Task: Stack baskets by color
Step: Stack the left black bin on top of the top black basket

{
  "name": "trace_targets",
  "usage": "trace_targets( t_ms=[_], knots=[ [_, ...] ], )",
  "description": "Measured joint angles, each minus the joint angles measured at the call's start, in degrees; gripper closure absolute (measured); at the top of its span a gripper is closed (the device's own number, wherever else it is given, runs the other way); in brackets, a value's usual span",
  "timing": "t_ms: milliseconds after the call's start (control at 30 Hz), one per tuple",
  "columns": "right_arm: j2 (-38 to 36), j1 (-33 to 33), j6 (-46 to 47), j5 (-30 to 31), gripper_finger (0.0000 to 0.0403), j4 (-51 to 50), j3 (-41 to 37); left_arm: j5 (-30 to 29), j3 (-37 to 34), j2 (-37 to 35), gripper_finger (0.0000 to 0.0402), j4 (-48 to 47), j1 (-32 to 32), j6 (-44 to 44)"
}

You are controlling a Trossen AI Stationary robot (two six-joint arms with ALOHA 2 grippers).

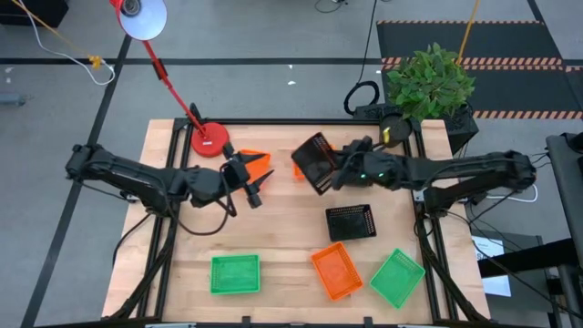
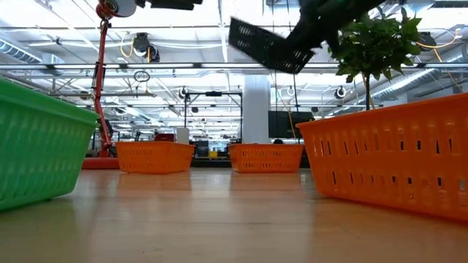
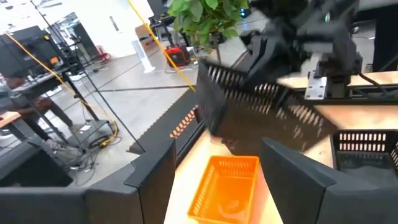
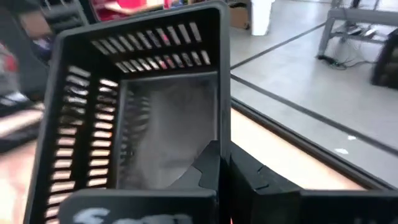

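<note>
High view: the right gripper (image 1: 335,173) is clamped on a black basket (image 1: 314,162), tilted and lifted clear of the far centre of the table (image 1: 282,241). The left gripper (image 1: 253,187) stands with its fingers spread and empty, just beside an orange basket (image 1: 253,162) at the far left, near the red lamp base (image 1: 210,141).

High view, count: two black baskets, the held one and a second black basket (image 1: 352,221) resting at mid-table; two green baskets (image 1: 235,273) along the near edge, left and right; two orange fully visible, with a sliver of orange behind the lifted black one. Fewer than nine show singly, so some may be nested; that cannot be told.

Low view: the lifted black basket (image 2: 265,45) hangs tilted in the air, high above two orange baskets (image 2: 155,156) on the far side of the table.

Left wrist view: open fingers (image 3: 305,180) frame an orange basket (image 3: 226,186) on the wood; the raised black basket fills the space beyond.

Right wrist view: closed fingers (image 4: 211,165) pinch the rim of the black basket (image 4: 124,118).

Step in hand: carrying a black basket, judged bound for the far right of the table, near the plant.

Next move: bringing the basket over to the far right corner and setting it down.
</note>
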Motion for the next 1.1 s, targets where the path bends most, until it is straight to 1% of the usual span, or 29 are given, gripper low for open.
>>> trace_targets(
  t_ms=[167, 333, 467, 633, 733, 867, 1033, 1100],
  knots=[
    [-6.3, -0.4, 1.7, 0.1, 0.0400, -3.7, 0.0, -0.1, 0.0, -0.4, 0.0170, -0.4, -0.3, 0.0],
    [-10.8, -0.4, 5.9, 6.4, 0.0401, -11.0, 0.0, -0.1, 0.0, -0.4, 0.0169, -0.8, -0.3, -0.3],
    [-12.9, -0.4, 8.8, 9.6, 0.0401, -16.2, 0.0, -0.1, 0.0, -0.4, 0.0169, -0.8, -0.3, -0.7],
    [-13.7, -0.4, 11.5, 10.8, 0.0401, -18.2, 0.0, -0.1, 0.0, -0.4, 0.0169, -1.2, -0.3, -0.8],
    [-13.7, -0.4, 13.9, 13.6, 0.0401, -21.0, 0.0, 0.0, 0.0, -0.4, 0.0169, -1.2, -0.3, -0.9],
    [-13.7, -0.4, 20.9, 18.1, 0.0401, -26.4, -0.8, 0.0, 0.0, -0.4, 0.0169, -1.3, -0.3, -1.0],
    [-13.7, -1.5, 31.4, 17.7, 0.0401, -30.5, -3.5, 0.0, 0.0, -0.3, 0.0169, -1.4, -0.2, -1.1],
    [-13.6, -2.7, 36.2, 15.8, 0.0401, -31.1, -5.2, 0.0, 0.0, -0.3, 0.0169, -1.4, -0.2, -1.2]
  ],
)
